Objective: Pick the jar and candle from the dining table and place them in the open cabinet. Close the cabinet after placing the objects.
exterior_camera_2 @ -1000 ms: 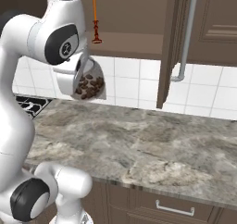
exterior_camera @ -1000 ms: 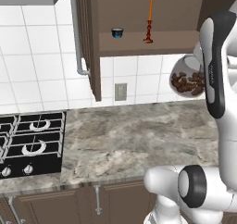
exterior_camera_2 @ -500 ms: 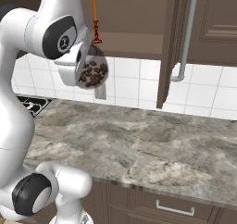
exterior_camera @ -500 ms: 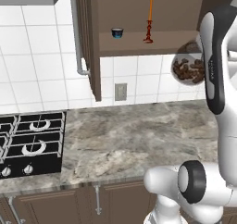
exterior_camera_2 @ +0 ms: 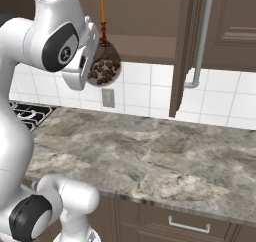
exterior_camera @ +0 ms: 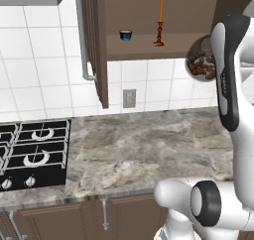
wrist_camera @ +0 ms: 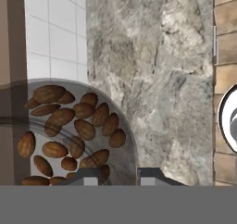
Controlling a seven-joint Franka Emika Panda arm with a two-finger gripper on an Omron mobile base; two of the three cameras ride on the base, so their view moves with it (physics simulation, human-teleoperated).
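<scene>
Jar (exterior_camera_2: 103,66), gripped in the closed end effector (wrist_camera: 118,174), is carried aloft beside the open cabinet (exterior_camera: 149,46) shelf bearing the candle (exterior_camera: 159,21), which could be toppled if the jar is swung in carelessly.

Kitchen: gas hob (exterior_camera: 31,153), marble counter (exterior_camera: 149,150), white tiled wall (exterior_camera: 39,60), wooden cabinet (exterior_camera: 149,16)

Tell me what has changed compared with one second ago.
The arm lifted the jar upward, toward the open cabinet shelf; the fingers keep it gripped. The candle and blue cup stayed on the shelf.
</scene>
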